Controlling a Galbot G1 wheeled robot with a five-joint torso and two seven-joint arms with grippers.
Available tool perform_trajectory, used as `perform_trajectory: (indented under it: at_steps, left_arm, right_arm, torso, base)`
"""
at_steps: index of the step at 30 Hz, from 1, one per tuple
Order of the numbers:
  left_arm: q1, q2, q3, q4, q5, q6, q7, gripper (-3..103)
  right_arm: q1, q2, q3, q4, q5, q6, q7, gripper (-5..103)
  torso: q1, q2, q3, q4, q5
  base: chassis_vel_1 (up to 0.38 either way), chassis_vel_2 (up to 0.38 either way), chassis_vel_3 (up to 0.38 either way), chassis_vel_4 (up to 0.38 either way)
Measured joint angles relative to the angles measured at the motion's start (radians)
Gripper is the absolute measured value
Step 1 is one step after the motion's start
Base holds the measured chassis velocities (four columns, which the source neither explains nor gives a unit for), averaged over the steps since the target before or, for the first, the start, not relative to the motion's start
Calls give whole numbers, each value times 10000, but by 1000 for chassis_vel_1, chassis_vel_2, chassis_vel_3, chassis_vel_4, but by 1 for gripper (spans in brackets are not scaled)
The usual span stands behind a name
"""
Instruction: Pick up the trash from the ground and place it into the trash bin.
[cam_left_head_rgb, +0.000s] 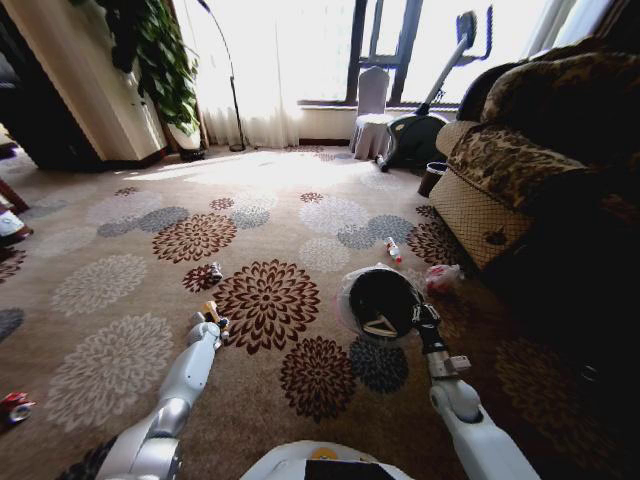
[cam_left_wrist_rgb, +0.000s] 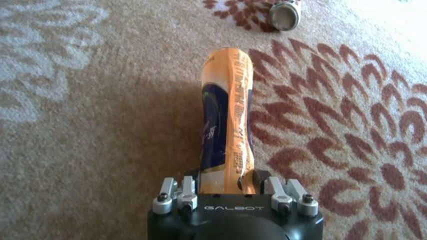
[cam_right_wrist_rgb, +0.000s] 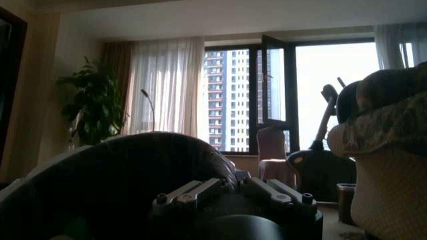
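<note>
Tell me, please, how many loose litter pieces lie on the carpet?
4: a red-capped bottle beyond the trash bin, a pink bag right of it, a small container ahead of the left gripper, which holds an orange packet, and red bits far left. Others may be hidden.

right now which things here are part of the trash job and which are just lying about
Job: orange packet in left gripper; trash bin held by right gripper; small bottle; pink bag.
Lying about: sofa; potted plant; exercise bike.
</note>
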Motion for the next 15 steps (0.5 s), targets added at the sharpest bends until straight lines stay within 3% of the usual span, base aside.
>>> perform_trajectory:
  at_steps: [4, 5, 6, 7, 8, 9, 10, 12, 13, 14, 15]
  left_arm:
    - [878, 143, -158, -1336, -278, -172, 172, 41]
    - [1182, 191, -163, -1786, -59, -547, 329, 38]
    - [1759, 272, -132, -2450, 645, -1698, 838, 34]
    - [2013, 308, -120, -2720, 964, -2148, 1113, 34]
    - [2013, 308, -120, -2720, 964, -2148, 1113, 34]
    - [2699, 460, -41, -3673, 1484, -3012, 1920, 28]
    - [3077, 599, 4, -4356, 1532, -3340, 2439, 28]
    - [3526, 851, 117, -5496, 1324, -3623, 3132, 23]
    - [3526, 851, 117, -5496, 1324, -3623, 3132, 23]
    - [4078, 1232, 110, -6867, 714, -3677, 3747, 23]
    - [4253, 1342, 68, -7250, 533, -3649, 3885, 23]
  right_arm:
    - [54, -39, -48, -18, 29, 2, -1, 0]
    - [136, -58, -88, -59, 70, 2, 0, 0]
    - [302, -67, -170, -154, 166, 22, 0, 0]
    - [381, -68, -195, -203, 217, 40, 0, 0]
    - [381, -68, -195, -203, 217, 40, 0, 0]
    - [546, -63, -184, -325, 314, 89, -3, 0]
    - [617, -44, -115, -412, 367, 117, -4, 0]
    - [689, 8, 112, -555, 384, 164, -3, 0]
    - [689, 8, 112, -555, 384, 164, -3, 0]
    - [943, 46, 203, -918, 368, 235, 4, 0]
    - [1124, 52, 140, -1084, 362, 255, 10, 0]
  torso:
    - [0, 0, 0, -2, -1]
    - [0, 0, 0, -3, 0]
    - [-1, 1, -2, -5, 2]
    - [0, 1, -2, -4, 2]
    - [0, 1, -2, -4, 2]
    - [0, 0, 0, 7, -4]
    - [0, 0, 0, 7, -4]
    - [-1, 0, -1, 8, 3]
    - [-1, 0, -1, 8, 3]
    - [0, 1, -2, -21, -5]
    - [0, 1, -2, -20, -6]
  base:
    - [0, 0, 0, 0]
    - [0, 0, 0, 0]
    - [0, 0, 0, 0]
    - [0, 0, 0, 0]
    - [0, 0, 0, 0]
    - [0, 0, 0, 0]
    - [0, 0, 0, 0]
    - [0, 0, 0, 0]
    - [0, 0, 0, 0]
    - [0, 0, 0, 0]
    - [0, 0, 0, 0]
